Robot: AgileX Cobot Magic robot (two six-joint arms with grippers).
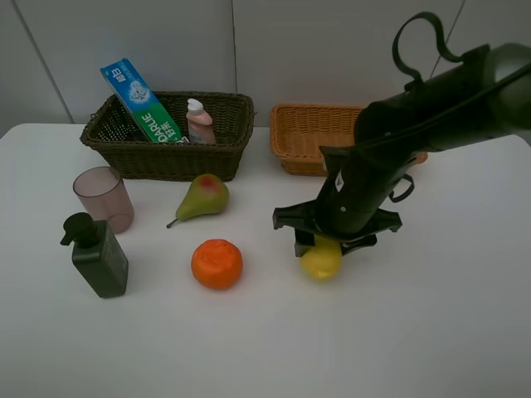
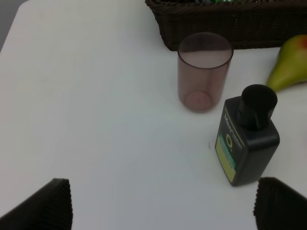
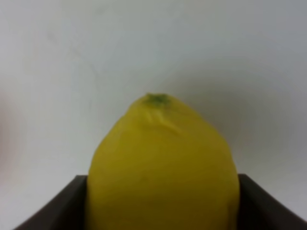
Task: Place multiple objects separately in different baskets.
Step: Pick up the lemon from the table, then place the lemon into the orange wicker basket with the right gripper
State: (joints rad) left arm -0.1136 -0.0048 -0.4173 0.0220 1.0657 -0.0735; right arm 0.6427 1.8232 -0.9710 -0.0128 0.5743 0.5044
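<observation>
A plain white desk (image 1: 415, 340) filled most of the view. Its far edge met a pale wall (image 1: 332, 50) marked by thin vertical seams.

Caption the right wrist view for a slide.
Right gripper gripping a yellow lemon, with the white table behind it.

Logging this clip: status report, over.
Right gripper shut on lemon. Left gripper open, empty, near pump bottle. No object between lemon and tan basket.
</observation>
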